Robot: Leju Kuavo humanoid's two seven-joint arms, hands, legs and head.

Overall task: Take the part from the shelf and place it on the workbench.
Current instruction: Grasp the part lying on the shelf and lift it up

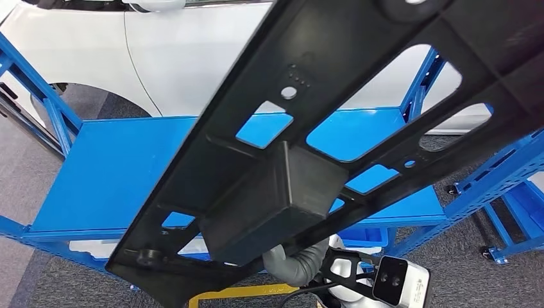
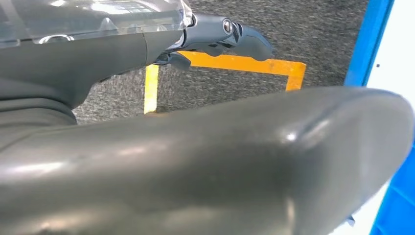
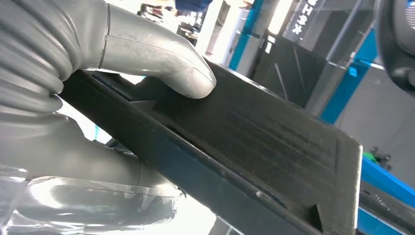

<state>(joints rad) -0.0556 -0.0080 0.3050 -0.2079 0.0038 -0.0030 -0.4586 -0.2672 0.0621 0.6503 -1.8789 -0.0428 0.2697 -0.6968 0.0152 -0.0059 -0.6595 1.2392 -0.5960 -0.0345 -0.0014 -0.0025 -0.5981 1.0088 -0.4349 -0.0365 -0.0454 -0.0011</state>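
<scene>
The large black moulded plastic part (image 1: 333, 122), a flat frame with cut-out windows and a boxy block on it, is held up tilted close to the head camera, above the blue metal shelf (image 1: 109, 173). The right hand (image 3: 122, 63) grips its edge, grey thumb pressed on top. The left hand (image 2: 215, 36) has its fingers out over the floor (whether it carries the part I cannot tell). Judging by this, pickup is done; placing it on the surface remains.

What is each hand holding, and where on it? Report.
The right hand grips the black part at a flat edge, thumb pressed on its face. The left hand shows fingers over the floor beside the part; whether it holds the part cannot be told.
</scene>
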